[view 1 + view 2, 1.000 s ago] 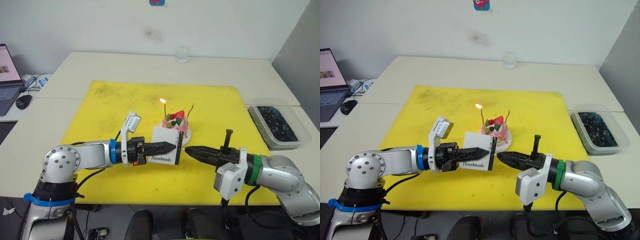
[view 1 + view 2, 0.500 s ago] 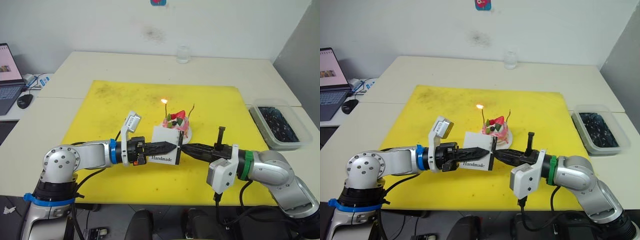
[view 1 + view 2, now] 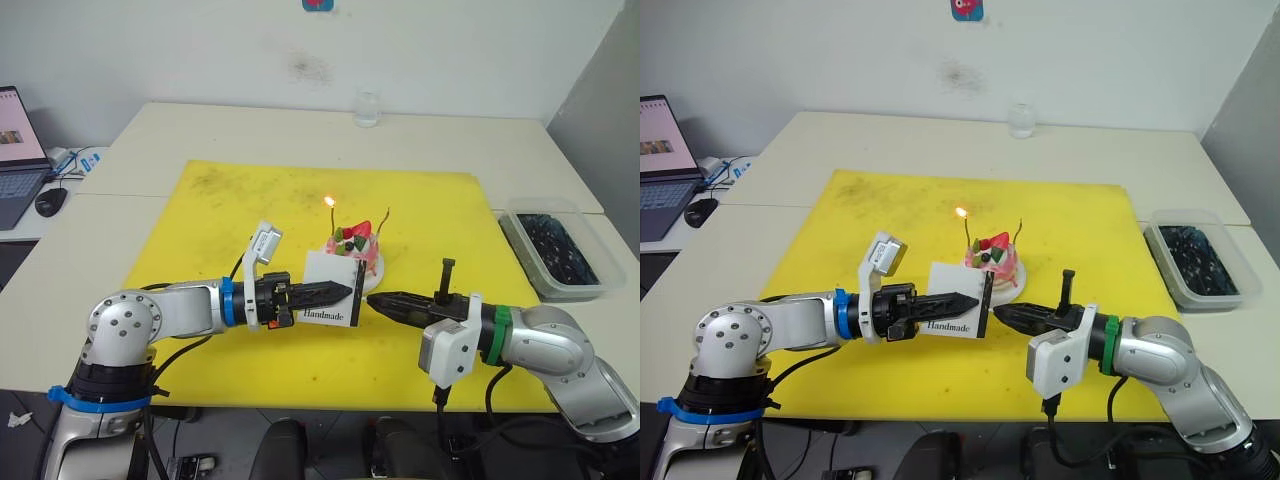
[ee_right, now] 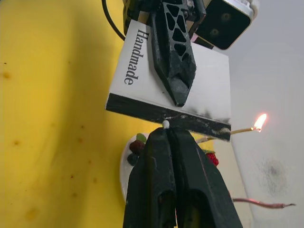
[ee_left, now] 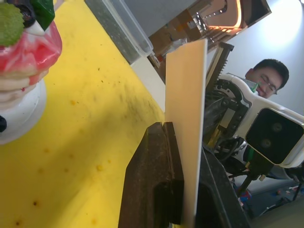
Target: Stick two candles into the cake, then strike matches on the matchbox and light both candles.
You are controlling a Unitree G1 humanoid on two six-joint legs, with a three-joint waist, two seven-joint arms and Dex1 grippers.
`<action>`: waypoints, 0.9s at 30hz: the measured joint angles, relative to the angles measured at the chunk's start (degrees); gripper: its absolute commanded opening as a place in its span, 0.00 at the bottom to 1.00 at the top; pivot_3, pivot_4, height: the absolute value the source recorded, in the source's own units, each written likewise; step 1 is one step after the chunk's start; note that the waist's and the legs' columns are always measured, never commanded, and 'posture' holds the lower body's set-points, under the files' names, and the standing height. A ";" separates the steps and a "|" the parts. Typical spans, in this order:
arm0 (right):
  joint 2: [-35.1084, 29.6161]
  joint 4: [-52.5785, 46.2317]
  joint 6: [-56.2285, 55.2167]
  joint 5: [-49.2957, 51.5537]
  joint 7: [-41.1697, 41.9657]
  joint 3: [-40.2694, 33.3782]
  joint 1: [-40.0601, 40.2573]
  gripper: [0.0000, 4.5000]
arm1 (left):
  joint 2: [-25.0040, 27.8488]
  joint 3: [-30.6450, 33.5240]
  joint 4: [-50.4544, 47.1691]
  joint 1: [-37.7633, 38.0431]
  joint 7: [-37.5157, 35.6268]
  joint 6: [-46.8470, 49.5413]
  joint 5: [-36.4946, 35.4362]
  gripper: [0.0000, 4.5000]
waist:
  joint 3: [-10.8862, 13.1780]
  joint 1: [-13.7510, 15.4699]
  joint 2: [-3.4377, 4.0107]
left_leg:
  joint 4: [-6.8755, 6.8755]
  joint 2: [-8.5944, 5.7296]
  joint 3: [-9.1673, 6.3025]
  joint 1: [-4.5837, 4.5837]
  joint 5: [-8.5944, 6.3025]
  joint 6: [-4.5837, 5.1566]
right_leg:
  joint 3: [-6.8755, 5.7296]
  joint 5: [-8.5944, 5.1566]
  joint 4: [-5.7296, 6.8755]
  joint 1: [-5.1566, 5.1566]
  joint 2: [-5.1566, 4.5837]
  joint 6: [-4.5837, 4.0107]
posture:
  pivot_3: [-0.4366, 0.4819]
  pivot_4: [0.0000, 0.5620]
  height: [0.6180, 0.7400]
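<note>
The pink cake (image 3: 352, 250) sits on its white plate (image 3: 375, 268) on the yellow mat. Two candles stand in it: the left one (image 3: 333, 222) burns with a small flame, while the right one (image 3: 383, 220) is unlit. My left gripper (image 3: 345, 291) is shut on the white "Handmade" matchbox (image 3: 330, 290), holding it upright in front of the cake. My right gripper (image 4: 166, 133) is shut on a match (image 4: 166, 124). Its pale head pokes out at the fingertips, right at the black striking strip (image 4: 142, 106), and shows no flame.
A clear bin (image 3: 555, 250) of dark pieces stands at the right edge of the mat (image 3: 250, 200). A glass (image 3: 366, 108) is at the table's far side. A laptop (image 3: 15, 150) and mouse (image 3: 47, 202) lie far left. A person (image 5: 266, 78) is behind the robot.
My right gripper pushed the match in against the matchbox's strip, then drew back a little to the right. The left arm and matchbox stayed still. The left candle keeps burning.
</note>
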 measured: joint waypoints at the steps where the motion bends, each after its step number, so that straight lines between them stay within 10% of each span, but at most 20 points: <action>1: -0.12 -0.45 0.13 0.00 -0.03 -0.46 0.34 0.00 | 0.00 0.00 0.00 0.02 0.00 -0.31 0.13 0.00 | 0.00 0.00 0.00 | 0.00 0.01 -0.01 0.00 0.00 0.00 | -0.01 0.00 0.00 0.00 0.00 0.00 | 0.48 0.27 1.00; 27: 3.03 -0.04 3.69 -4.28 0.09 2.84 -3.70 0.00 | -0.22 -0.01 -0.28 0.02 0.52 -0.62 0.07 0.00 | 0.00 0.04 0.00 | 0.00 0.00 0.00 0.00 0.00 0.00 | 0.00 0.00 0.00 0.00 0.00 0.00 | 0.48 0.27 1.00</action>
